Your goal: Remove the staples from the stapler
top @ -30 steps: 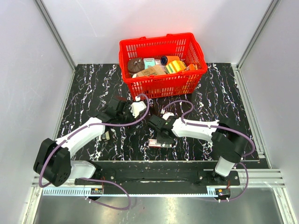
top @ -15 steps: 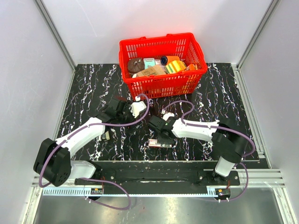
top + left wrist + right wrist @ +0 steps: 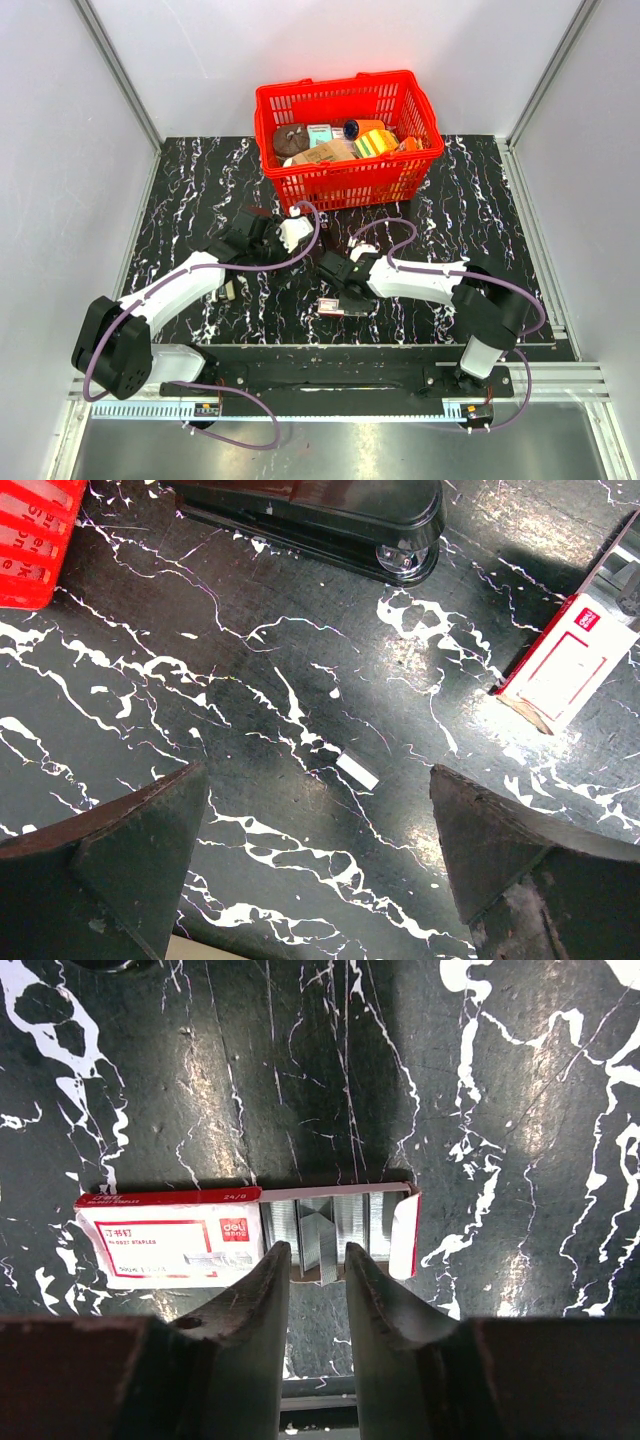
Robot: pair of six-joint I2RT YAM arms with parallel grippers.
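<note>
The glossy black plastic stapler [image 3: 320, 515] lies flat on the white-veined black tabletop [image 3: 250, 680]. Its long axis runs across the left wrist view, rounded metal-fitted end pointing right. The left gripper [image 3: 315, 800] jaws gape, empty. The right gripper [image 3: 318, 1252] jaws flank a silvery staple strip [image 3: 318, 1222] in a red-and-white cardboard box [image 3: 170, 1240]; whether they pinch it, I cannot tell.

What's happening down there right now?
Left gripper open, empty. Right gripper straddling staples in open staple box, grip unclear. Stapler lies apart, untouched. Nothing blocking.
</note>
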